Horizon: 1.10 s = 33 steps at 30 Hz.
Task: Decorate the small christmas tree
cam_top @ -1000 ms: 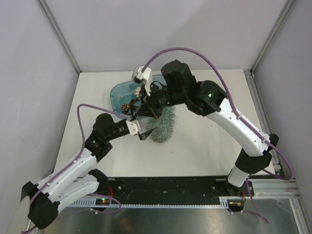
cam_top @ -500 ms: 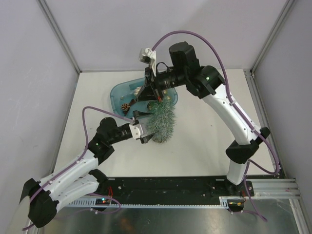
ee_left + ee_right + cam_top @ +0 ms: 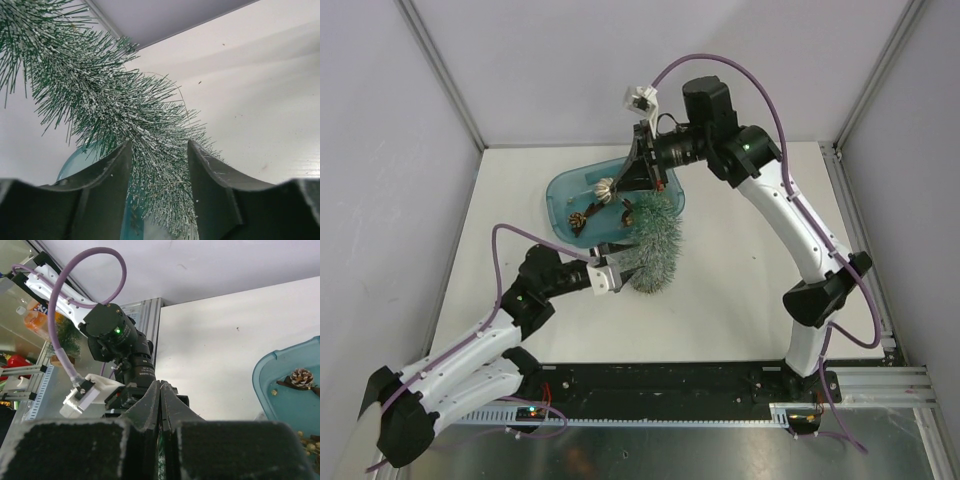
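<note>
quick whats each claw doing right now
left claw: partly open, jaws either side of the tree, real grip cannot be told
right claw: closed, nothing seen in it

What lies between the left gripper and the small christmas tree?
Nothing; there is no gap. In the left wrist view, frosted needles of the small christmas tree sit between the two spread fingers of the left gripper.

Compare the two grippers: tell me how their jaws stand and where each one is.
The left gripper has its jaws apart, straddling the needles of the small christmas tree. The right gripper is shut, its fingers pressed together. The left gripper sits at the tree's side, while the right gripper is held nearly level over the blue tub in the top view. Both are dark two-finger grippers.
</note>
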### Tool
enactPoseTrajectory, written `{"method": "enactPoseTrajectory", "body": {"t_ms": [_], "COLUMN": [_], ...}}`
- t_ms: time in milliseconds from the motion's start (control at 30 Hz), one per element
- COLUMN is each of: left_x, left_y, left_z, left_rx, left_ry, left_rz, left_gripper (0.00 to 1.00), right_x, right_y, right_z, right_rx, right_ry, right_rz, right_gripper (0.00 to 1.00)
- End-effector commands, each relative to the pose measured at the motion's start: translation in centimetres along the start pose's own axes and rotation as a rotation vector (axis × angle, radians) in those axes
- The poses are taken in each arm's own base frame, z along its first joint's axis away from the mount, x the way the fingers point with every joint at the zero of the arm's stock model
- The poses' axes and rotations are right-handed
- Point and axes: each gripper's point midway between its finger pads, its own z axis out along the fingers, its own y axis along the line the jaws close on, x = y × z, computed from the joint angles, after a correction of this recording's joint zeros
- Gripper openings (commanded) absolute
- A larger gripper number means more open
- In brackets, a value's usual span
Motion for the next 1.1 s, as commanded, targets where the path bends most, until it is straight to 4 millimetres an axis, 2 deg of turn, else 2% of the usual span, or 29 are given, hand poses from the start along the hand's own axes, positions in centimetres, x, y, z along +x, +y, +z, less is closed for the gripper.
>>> {"method": "enactPoseTrajectory", "body": {"t_ms": [0,133,267,433,567,833,1067], "left_x": [-1.1,-1.1,-0.9,-0.6,-0.7,-1.1,-1.8], "left_y": [0.2,0.5,0.6,0.7,0.8,1.3,2.8], "left_z": [0.1,0.0,-0.2,-0.4,-0.5,-0.9,-1.5], "left_rx": [-0.002,-0.02,-0.037,-0.051,-0.057,-0.09,-0.154], "left_ry": [-0.039,-0.036,-0.026,-0.02,-0.026,-0.03,-0.031], "left_rz": [0.058,0.066,0.081,0.087,0.086,0.096,0.107], "left_gripper": [0.51,0.49,0.45,0.31,0.26,0.27,0.45], "right_x": [-2.3,-1.1,-1.3,-1.3,-1.1,-0.3,0.4], "right_y": [1.0,-0.9,-0.8,-1.1,-0.8,-1.4,-2.4], "right_z": [-2.2,-3.2,-4.7,-7.2,-7.8,-8.0,-7.0], "right_rx": [-0.044,-0.02,-0.025,0.003,0.023,0.07,0.067], "right_ry": [-0.087,-0.104,-0.172,-0.224,-0.226,-0.211,-0.2], "right_rz": [-0.029,0.034,0.028,0.05,0.048,0.053,0.079], "right_gripper": [0.04,0.05,0.06,0.06,0.06,0.08,0.08]}}
